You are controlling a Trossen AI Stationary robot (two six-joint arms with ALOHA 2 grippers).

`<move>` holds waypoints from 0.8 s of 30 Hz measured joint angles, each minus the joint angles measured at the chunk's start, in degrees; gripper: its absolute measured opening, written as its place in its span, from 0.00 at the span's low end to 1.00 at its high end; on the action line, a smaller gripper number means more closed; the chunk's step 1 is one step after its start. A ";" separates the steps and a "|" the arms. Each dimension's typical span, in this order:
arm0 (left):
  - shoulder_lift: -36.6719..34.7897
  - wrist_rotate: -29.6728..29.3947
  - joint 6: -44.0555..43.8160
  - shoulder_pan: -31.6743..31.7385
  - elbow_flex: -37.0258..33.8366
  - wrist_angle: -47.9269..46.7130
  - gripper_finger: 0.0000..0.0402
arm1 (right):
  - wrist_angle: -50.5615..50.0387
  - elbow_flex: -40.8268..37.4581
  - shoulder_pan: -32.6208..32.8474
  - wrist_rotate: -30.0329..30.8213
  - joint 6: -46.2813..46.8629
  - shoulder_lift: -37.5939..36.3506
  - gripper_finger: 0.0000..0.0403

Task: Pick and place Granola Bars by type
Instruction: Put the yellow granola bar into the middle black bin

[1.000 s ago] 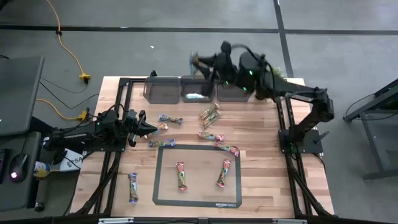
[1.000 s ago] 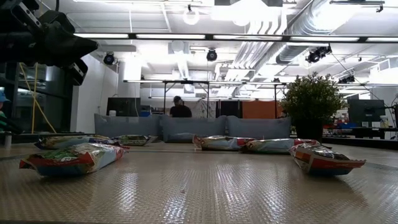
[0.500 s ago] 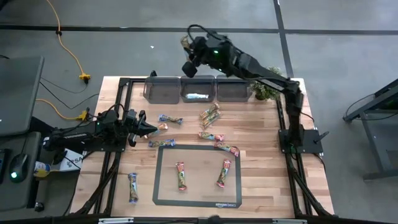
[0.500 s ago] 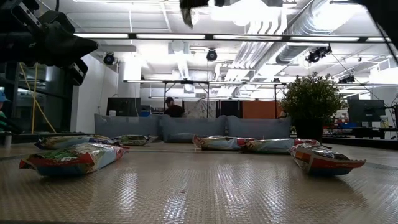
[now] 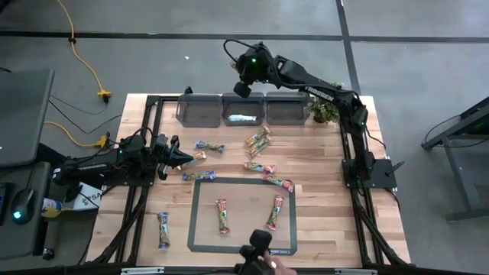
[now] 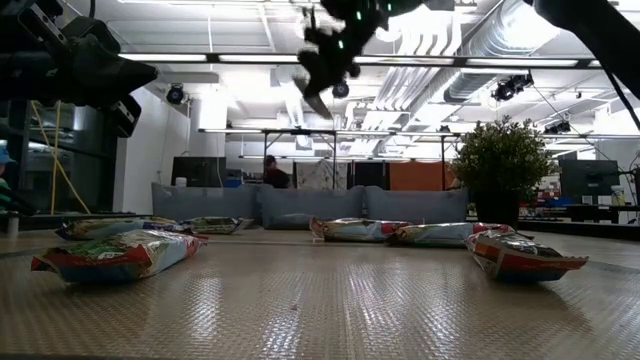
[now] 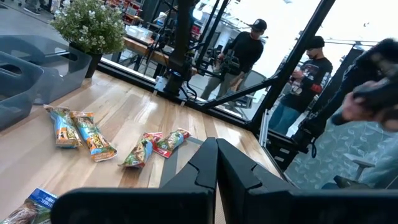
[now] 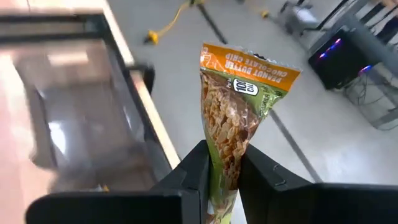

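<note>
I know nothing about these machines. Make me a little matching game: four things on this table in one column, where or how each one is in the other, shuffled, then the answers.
Things
1. right gripper
2. left gripper
3. potted plant
4. middle bin

Places or states
A. shut and empty, low over the table's left side
B. at the far right corner of the table
C. holds one pale bar lying inside
D. shut on a granola bar, raised near the bins

Pairs: 1-D, 2-A, 3-B, 4-C
</note>
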 joint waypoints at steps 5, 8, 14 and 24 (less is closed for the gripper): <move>0.00 0.00 0.00 0.00 0.00 -0.02 0.00 | 2.59 -8.72 -1.91 -6.14 -6.01 0.01 0.13; 0.00 0.00 0.00 0.00 0.00 -0.01 0.00 | 3.22 -12.98 -2.39 -9.62 -12.35 0.02 0.13; 0.00 0.00 0.00 0.00 0.00 0.00 0.00 | 7.33 -18.91 -2.39 -14.56 -21.45 0.02 0.13; 0.01 0.00 0.00 0.00 0.00 -0.02 0.00 | 10.92 -21.78 -3.22 -16.89 -22.87 0.69 0.13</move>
